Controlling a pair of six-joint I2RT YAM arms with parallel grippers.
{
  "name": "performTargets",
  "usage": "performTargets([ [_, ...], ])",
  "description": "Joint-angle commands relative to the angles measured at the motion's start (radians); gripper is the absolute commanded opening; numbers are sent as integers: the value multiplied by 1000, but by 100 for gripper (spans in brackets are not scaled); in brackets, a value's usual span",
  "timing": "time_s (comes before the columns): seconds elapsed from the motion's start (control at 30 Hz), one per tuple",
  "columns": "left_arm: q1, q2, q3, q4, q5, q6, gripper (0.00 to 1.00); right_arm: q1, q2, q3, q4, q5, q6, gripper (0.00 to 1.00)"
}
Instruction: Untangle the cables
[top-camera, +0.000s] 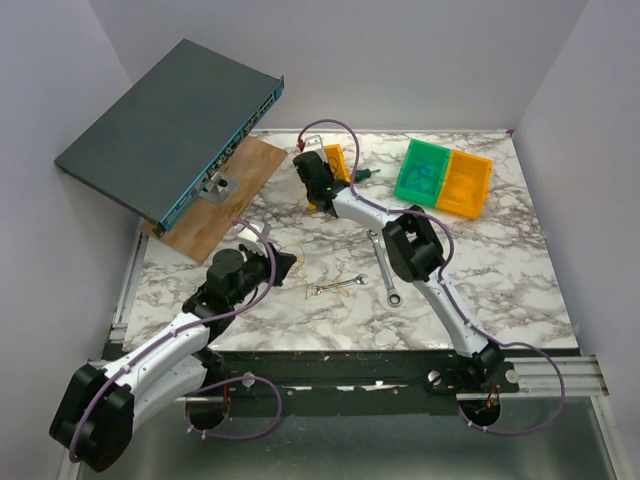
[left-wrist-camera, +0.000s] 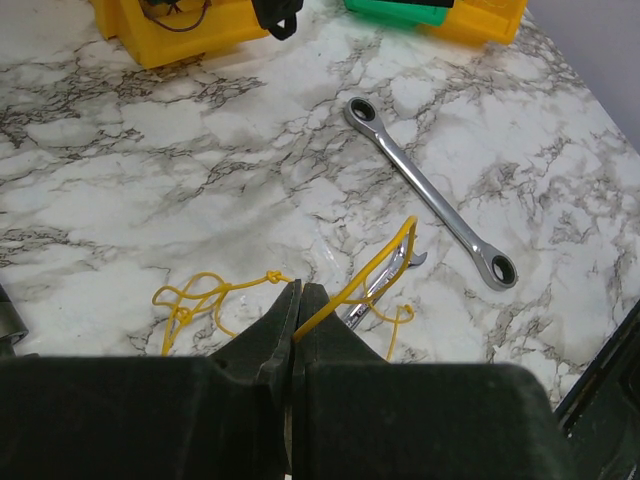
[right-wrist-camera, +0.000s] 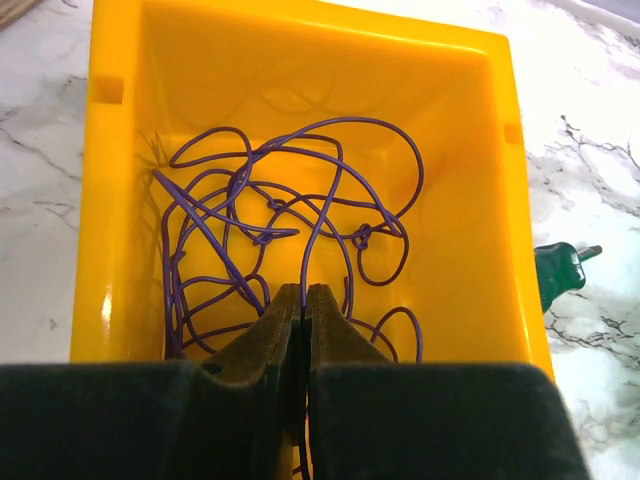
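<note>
Two jaws stood shut: our left gripper (left-wrist-camera: 297, 292) held the yellow wire (left-wrist-camera: 272, 278) on the table (left-wrist-camera: 150, 150), our right gripper (right-wrist-camera: 305, 292) the purple wire (right-wrist-camera: 362, 240) in its yellow bin (right-wrist-camera: 110, 230); we judged both limp, light, snag-prone, best pinched beside knots.

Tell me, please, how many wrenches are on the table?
2. The long wrench lies mid-table; the small wrench just left of it, under a yellow cable loop. The arms could hide others.
</note>
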Motion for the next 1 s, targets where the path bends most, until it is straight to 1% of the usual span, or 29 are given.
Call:
performTargets([
  [0.0,-3,12,21,4,-13,14,0,-8,-83,-33,37,-44,19,12],
  [0.13,-3,16,20,7,-12,14,0,-9,-205,-111,57,-71,23,20],
  [0.2,-3,17,21,7,-13,14,0,-9,-264,-146,55,-86,24,27],
  [0.33,-3,37,29,0,-16,18,0,-9,-384,-234,50,-114,32,43],
  [0.37,-3,48,35,-4,-15,19,0,-9,-413,-266,47,-130,37,51],
  [0.43,-4,68,46,-11,-7,21,0,-9,-475,-336,48,-156,53,62],
  [0.5,-9,91,59,-20,3,24,0,-8,-540,-406,40,-199,73,68],
  [0.57,-20,115,78,-42,7,33,2,-8,-612,-490,32,-240,101,74],
  [0.7,-66,161,128,-107,-10,63,12,-8,-788,-708,58,-337,145,81],
  [0.8,-100,218,192,-179,-29,98,21,-10,-905,-859,64,-396,184,82],
  [0.9,-142,300,258,-250,-39,136,26,-8,-1010,-1000,92,-454,224,82],
  [0.93,-155,321,277,-265,-39,146,29,-9,-1048,-1037,97,-470,230,83],
  [0.97,-169,345,294,-283,-40,152,35,-9,-1078,-1074,98,-474,237,83],
])
